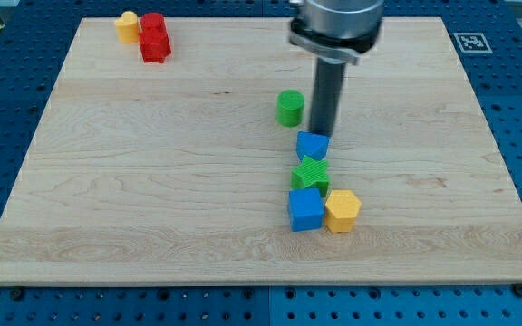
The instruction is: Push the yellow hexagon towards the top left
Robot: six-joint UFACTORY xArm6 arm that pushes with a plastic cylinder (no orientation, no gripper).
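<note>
My arm is cut off at the view's top; only the wrist and rod show. My tip (320,132) is bare, grips nothing, sits just above the blue block (312,145), beside the green cylinder (289,108). Yellow hexagon (342,210) lies well below my tip, touching the blue cube (305,209); no clear long axis. Green block (311,173) is a star. Red block (154,37) partly hides a small yellow block (128,25).

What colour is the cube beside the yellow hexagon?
Blue cube, touching the yellow hexagon; camera view.
</note>
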